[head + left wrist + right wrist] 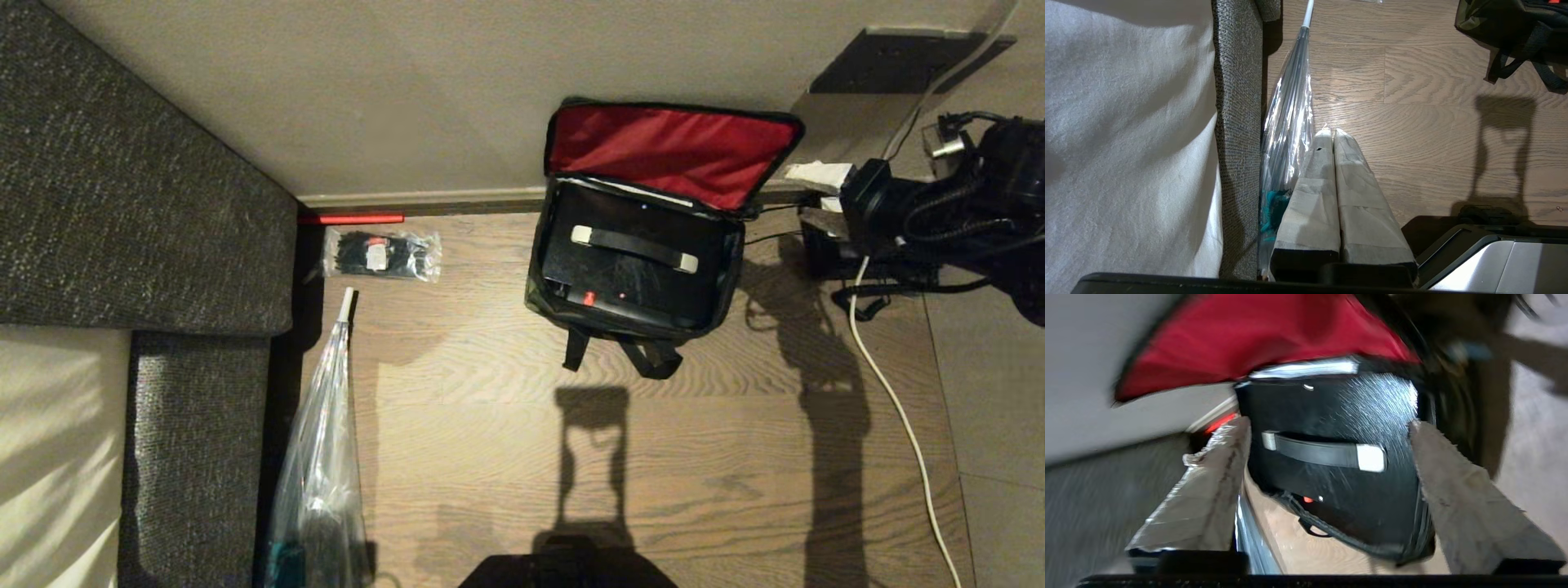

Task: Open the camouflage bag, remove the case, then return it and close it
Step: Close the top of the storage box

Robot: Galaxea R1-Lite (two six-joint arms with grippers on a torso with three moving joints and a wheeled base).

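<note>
Head view: the boxy camouflage fabric bag (633, 314) sits on the wood floor, red lid open, with the black rectangular hard case (629, 273) inside. The right gripper (1329, 435) hovers above, jaws wide, empty. Risk: fingers could snag the lid

Over at nine o'clock, a dark grey woven sofa (139, 204) fills the edge, with a pale cushion (57, 441) at seven. By its side on the wooden floor (506, 457) lies a clear-wrapped umbrella (322, 457), white tip pointing to twelve. Just above it sits a clear packet of black items (382, 255), beneath a red strip (351, 219) along the baseboard. At three o'clock, black cables (922, 237), with a white cord (898, 408) trailing toward five.
</note>
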